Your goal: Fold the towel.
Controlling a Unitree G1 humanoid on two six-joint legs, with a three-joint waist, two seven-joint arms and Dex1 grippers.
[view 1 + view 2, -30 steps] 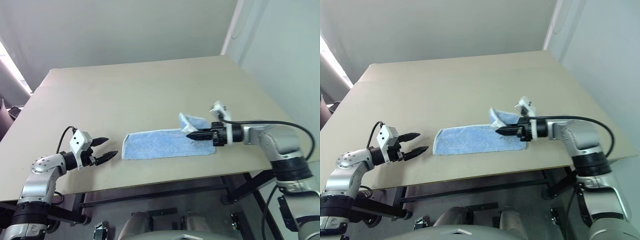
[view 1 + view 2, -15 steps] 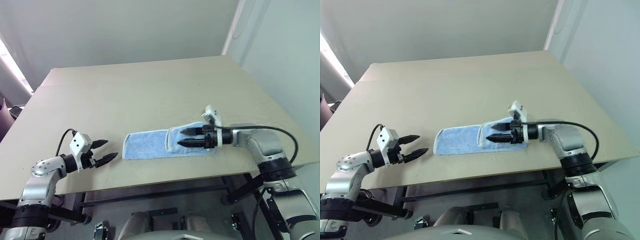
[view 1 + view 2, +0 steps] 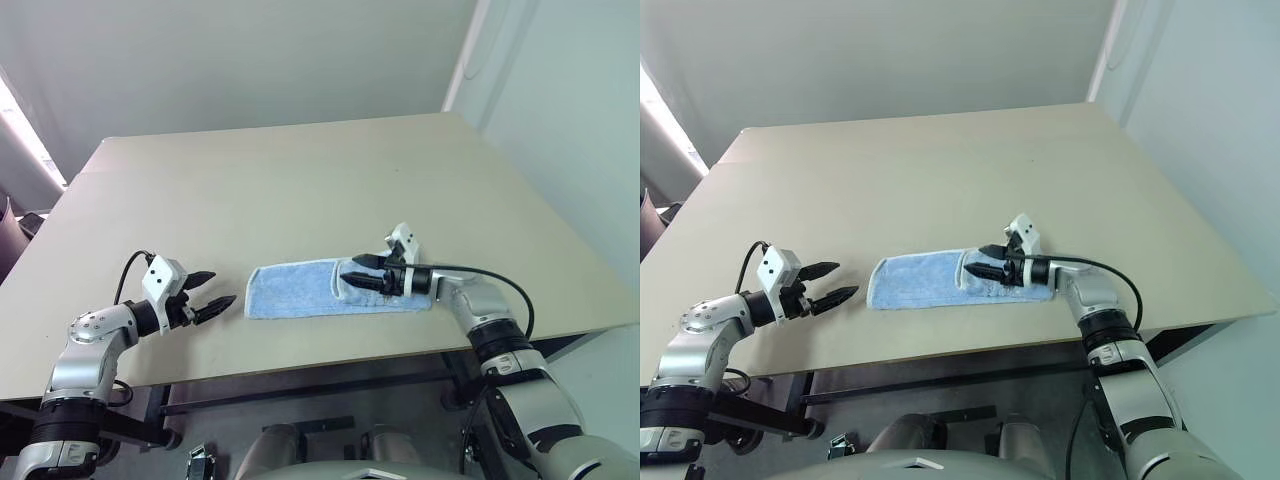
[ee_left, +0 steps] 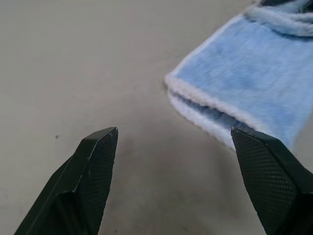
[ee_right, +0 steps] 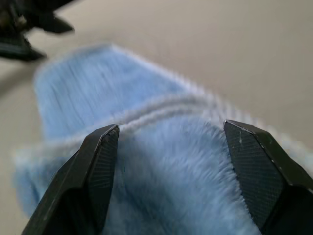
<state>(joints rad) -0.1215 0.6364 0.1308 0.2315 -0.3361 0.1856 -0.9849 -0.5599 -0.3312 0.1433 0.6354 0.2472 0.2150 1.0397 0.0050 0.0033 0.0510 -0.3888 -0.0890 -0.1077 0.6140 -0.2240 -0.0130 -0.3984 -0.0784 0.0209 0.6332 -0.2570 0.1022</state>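
Two grippers flank one towel, which lies as a long light-blue strip near the front edge of your tan table. Its right end is doubled back over the strip, and the whitish edging of that flap crosses the cloth about halfway along. The right gripper sits low over this flap with its black fingers spread apart and nothing between them; you cannot tell from the head views whether the lower fingertip touches the cloth, and the right wrist view shows blue pile under the gap but blurs the far end of the towel. The left gripper hovers just beside the towel's left end, apart from it, fingers wide and empty. In the left wrist view the left end shows two stacked layers; the rest of the towel is cut off by the frame edge.
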